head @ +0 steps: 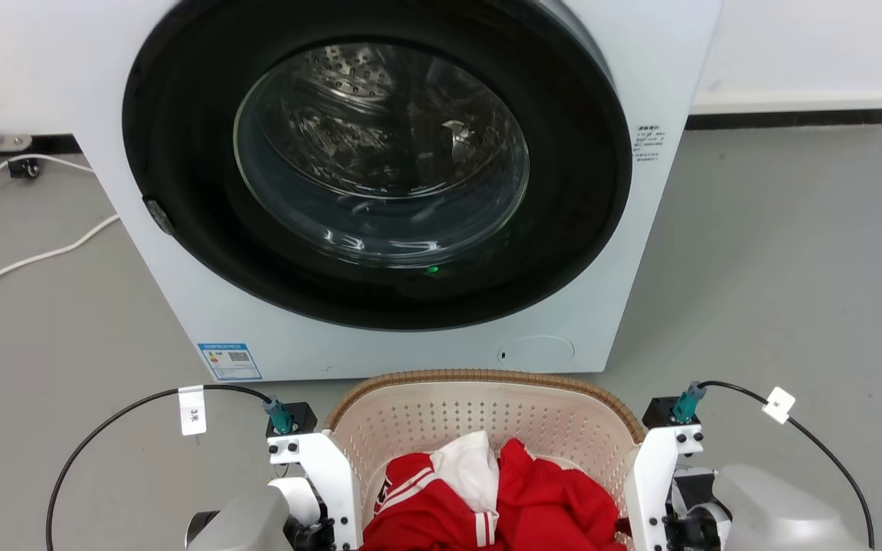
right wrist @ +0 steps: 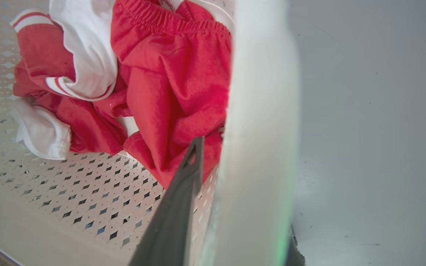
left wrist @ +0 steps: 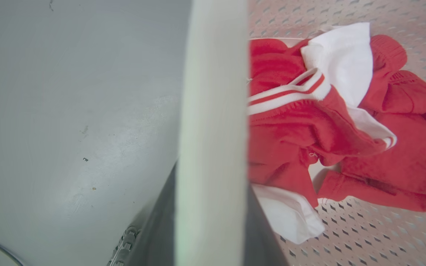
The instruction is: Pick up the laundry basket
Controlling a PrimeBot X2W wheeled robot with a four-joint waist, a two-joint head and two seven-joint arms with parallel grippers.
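Note:
The laundry basket (head: 479, 376), cream with perforated walls and a brown woven-look rim, sits at the bottom of the head view in front of the washing machine. Red and white clothes (head: 502, 497) lie inside it. My left arm's white wrist bracket (head: 326, 467) presses against its left side and my right arm's bracket (head: 655, 474) against its right side. In the left wrist view my left gripper (left wrist: 213, 177) has a dark finger on each side of the white handle (left wrist: 213, 92). My right gripper (right wrist: 244, 184) straddles the other white handle (right wrist: 261, 92) the same way.
A white front-loading washing machine (head: 181, 306) with a shut round glass door (head: 380, 153) stands just beyond the basket. White cables (head: 27, 260) run over the grey floor at the left. A white wall base (head: 793, 99) is at the far right, with bare floor before it.

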